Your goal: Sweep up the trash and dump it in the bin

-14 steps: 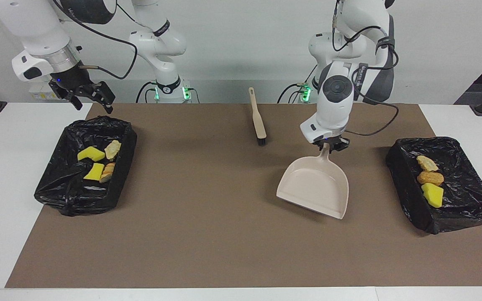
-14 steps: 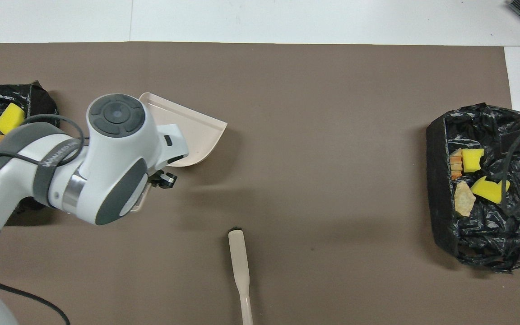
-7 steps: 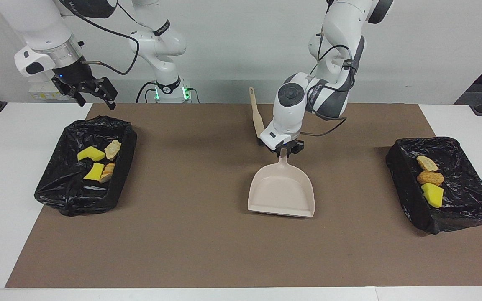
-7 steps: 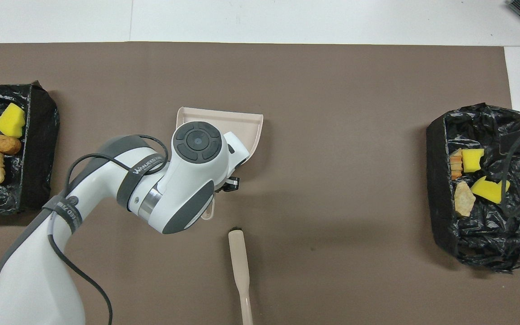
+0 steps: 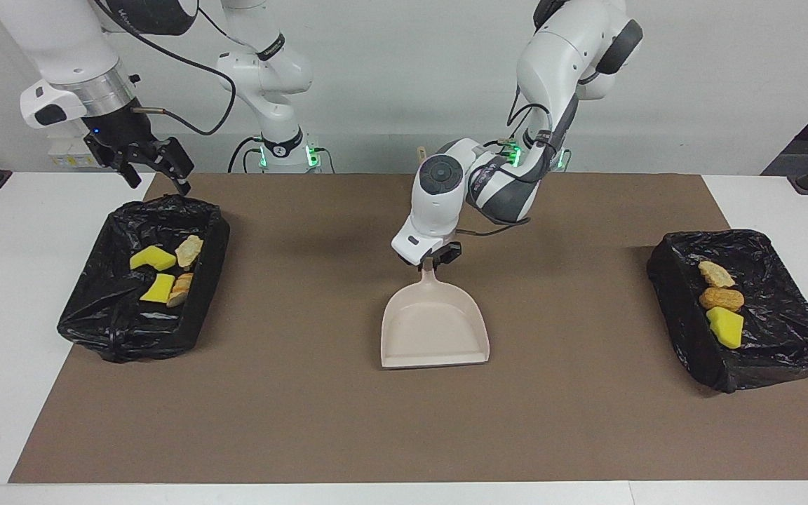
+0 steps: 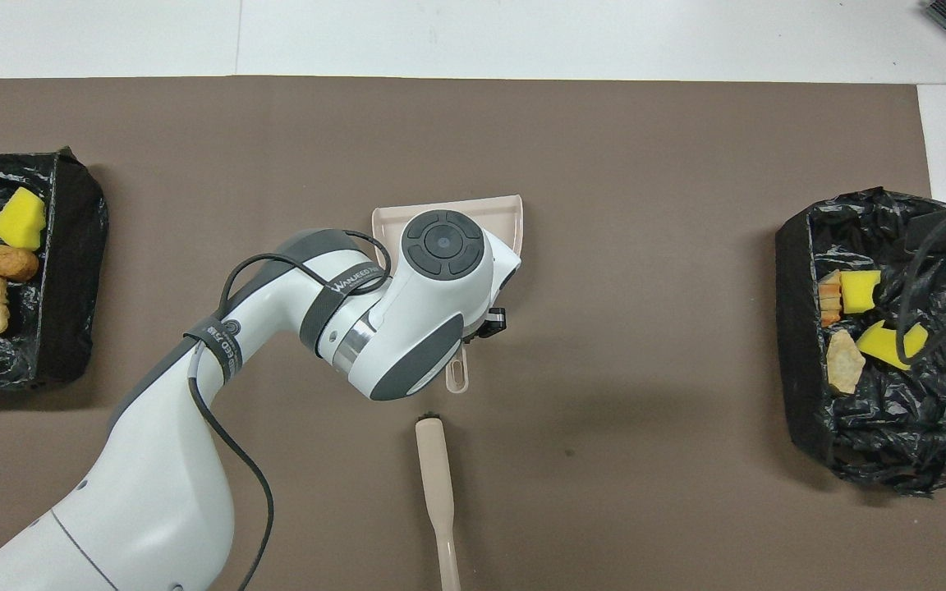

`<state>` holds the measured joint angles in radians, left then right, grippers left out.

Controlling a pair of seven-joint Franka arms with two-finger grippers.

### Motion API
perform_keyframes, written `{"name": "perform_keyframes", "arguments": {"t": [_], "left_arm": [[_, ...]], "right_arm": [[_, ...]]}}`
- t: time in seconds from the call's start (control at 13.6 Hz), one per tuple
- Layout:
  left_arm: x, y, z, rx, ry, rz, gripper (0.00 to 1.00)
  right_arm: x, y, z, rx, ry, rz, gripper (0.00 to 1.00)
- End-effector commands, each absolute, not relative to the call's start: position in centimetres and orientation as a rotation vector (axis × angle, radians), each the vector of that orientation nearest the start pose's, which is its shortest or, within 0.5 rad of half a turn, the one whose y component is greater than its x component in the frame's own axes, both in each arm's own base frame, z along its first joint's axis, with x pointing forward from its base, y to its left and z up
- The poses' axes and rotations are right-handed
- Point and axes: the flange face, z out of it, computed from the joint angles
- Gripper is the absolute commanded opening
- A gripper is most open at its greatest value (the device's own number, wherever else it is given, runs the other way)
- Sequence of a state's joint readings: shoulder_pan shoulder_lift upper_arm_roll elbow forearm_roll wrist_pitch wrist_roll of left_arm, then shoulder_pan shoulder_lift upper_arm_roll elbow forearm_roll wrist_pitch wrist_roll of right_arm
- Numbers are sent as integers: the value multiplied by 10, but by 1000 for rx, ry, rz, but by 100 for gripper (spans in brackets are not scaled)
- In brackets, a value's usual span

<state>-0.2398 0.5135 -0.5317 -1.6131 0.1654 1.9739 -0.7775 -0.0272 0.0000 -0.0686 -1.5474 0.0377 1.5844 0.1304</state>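
My left gripper (image 5: 432,262) is shut on the handle of the beige dustpan (image 5: 434,330), which hangs low over the middle of the brown mat, mouth pointing away from the robots. Whether it touches the mat I cannot tell. The pan looks empty. My right gripper (image 5: 157,175) hovers open and empty over the bin (image 5: 88,308) at the right arm's end. That bin holds trash: two yellow sponge pieces (image 5: 153,259), a pale lump (image 5: 189,250) and a bread roll (image 5: 181,287). The bin (image 5: 783,337) at the left arm's end holds a lump (image 5: 716,273), a roll (image 5: 721,299) and a sponge (image 5: 725,327).
The beige brush (image 6: 433,476) lies on the mat (image 5: 306,421) nearer to the robots than the dustpan (image 6: 510,215), bristles toward the pan. My left arm hides most of it in the facing view. White table shows around the mat.
My left arm has carried the dustpan from beside the bin at its own end to the middle of the mat, turning its mouth away from the robots. The right gripper has barely shifted.
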Motion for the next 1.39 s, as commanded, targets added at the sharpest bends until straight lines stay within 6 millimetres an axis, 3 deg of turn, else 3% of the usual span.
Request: {"name": "perform_keyframes", "arguments": {"t": [0.0, 0.07, 0.22, 0.51, 0.95, 1.1, 1.32], "left_arm": [[525, -421, 360, -3160, 21, 196, 81], [524, -411, 364, -3149, 6, 202, 98], [516, -388, 388, -3113, 28, 161, 100], [519, -276, 437, -3012, 176, 69, 100], [522, -116, 538, -3122, 378, 69, 100], [530, -84, 575, -3133, 359, 35, 100], [535, -57, 631, -3127, 395, -12, 100]], "right_arm": [[554, -50, 633, -3085, 295, -72, 100], [552, -50, 632, -3083, 300, -64, 100], [551, -47, 632, -3081, 300, -61, 100], [549, -50, 631, -3079, 304, -50, 100], [549, -50, 631, -3079, 306, -43, 100], [549, -50, 631, -3079, 306, -43, 100], [549, -50, 631, -3079, 308, -38, 100]]}}
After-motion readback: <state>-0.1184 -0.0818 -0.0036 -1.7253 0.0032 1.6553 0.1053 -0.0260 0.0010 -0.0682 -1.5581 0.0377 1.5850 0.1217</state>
